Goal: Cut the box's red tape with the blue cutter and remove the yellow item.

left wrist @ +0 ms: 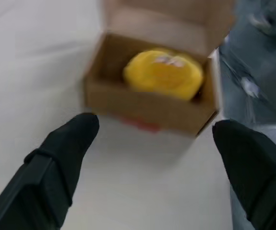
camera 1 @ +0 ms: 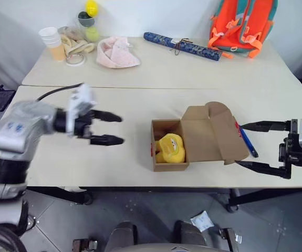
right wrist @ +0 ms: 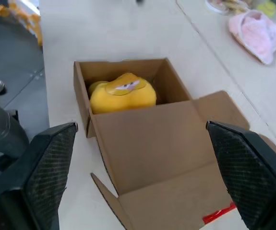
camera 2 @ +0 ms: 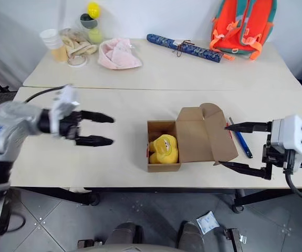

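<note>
Near the frame's centre, the box (camera 1: 170, 152) is sitting open on the bench (camera 1: 140, 105) with the yellow item (camera 1: 170, 148) inside. Left gripper (camera 1: 107, 127) and right gripper (camera 1: 258, 147) are hovering wide, empty. A careless reach is risking shoving the light box, or knocking the blue cutter (camera 1: 247, 140) beside its flap.

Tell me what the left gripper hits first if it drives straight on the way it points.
Probably the open box holding the yellow item: the left gripper, fingers spread, points across bare table at it. Height is unclear; it might pass above.
</note>
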`<action>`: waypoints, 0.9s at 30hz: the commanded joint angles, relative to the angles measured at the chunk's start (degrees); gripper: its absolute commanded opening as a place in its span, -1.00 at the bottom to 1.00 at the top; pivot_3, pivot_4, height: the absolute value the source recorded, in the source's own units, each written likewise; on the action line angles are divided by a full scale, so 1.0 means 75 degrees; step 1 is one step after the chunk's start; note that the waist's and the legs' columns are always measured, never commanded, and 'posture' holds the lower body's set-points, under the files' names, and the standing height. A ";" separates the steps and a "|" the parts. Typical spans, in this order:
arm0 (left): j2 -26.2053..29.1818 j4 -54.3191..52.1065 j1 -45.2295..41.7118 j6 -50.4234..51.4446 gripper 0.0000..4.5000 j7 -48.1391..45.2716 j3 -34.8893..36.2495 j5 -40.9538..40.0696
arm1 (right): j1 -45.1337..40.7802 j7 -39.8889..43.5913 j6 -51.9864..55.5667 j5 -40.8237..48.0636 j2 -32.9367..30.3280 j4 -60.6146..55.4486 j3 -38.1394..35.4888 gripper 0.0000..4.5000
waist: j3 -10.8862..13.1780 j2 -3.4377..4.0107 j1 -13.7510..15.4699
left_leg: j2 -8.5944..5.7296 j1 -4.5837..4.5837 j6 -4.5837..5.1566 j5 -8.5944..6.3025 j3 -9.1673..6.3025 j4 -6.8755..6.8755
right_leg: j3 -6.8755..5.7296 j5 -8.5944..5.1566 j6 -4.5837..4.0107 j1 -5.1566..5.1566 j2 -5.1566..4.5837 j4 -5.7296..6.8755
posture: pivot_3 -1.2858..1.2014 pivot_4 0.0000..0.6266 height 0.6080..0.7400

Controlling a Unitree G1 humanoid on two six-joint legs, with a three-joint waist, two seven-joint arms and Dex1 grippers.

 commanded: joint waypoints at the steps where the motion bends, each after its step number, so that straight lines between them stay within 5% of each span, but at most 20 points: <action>1: -0.0721 0.0129 -0.0790 0.0340 0.99 0.0288 -0.0740 0.0452 | -0.0012 -0.0166 0.0358 0.0370 -0.0099 -0.0505 -0.0300 1.00 | 0.0001 -0.0002 -0.0045 | 0.0000 -0.0001 0.0000 0.0000 0.0000 -0.0002 | -0.0001 0.0000 0.0000 0.0002 0.0000 -0.0012 | 0.03 -0.52 1.00; 9: -0.2538 0.1751 -0.2414 -0.0622 0.99 0.0372 -0.2624 0.2040 | 0.0341 -0.1054 0.1551 0.1215 0.0006 -0.1661 -0.0885 1.00 | 0.0007 -0.0011 -0.0004 | 0.0000 -0.0007 0.0002 0.0000 -0.0001 0.0003 | -0.0003 0.0000 0.0000 0.0012 0.0001 -0.0036 | 0.03 -0.52 1.00; 22: -0.2994 0.2704 -0.2434 -0.1532 0.99 -0.0396 -0.3135 0.2996 | 0.0881 -0.1868 0.2194 0.1877 0.0186 -0.2410 -0.1467 1.00 | 0.0011 -0.0018 0.0060 | -0.0001 -0.0012 0.0012 -0.0006 -0.0002 0.0018 | -0.0003 0.0000 0.0000 0.0019 -0.0001 -0.0042 | 0.03 -0.52 1.00; 27: -0.3361 0.3112 -0.2438 -0.1770 0.43 -0.0427 -0.3081 0.3218 | 0.0847 -0.1982 0.2180 0.1897 0.0220 -0.2421 -0.1330 1.00 | 0.0011 -0.0018 0.0060 | -0.0001 -0.0012 0.0014 -0.0007 -0.0003 0.0018 | -0.0004 0.0000 0.0000 0.0020 -0.0001 -0.0042 | 0.03 -0.52 1.00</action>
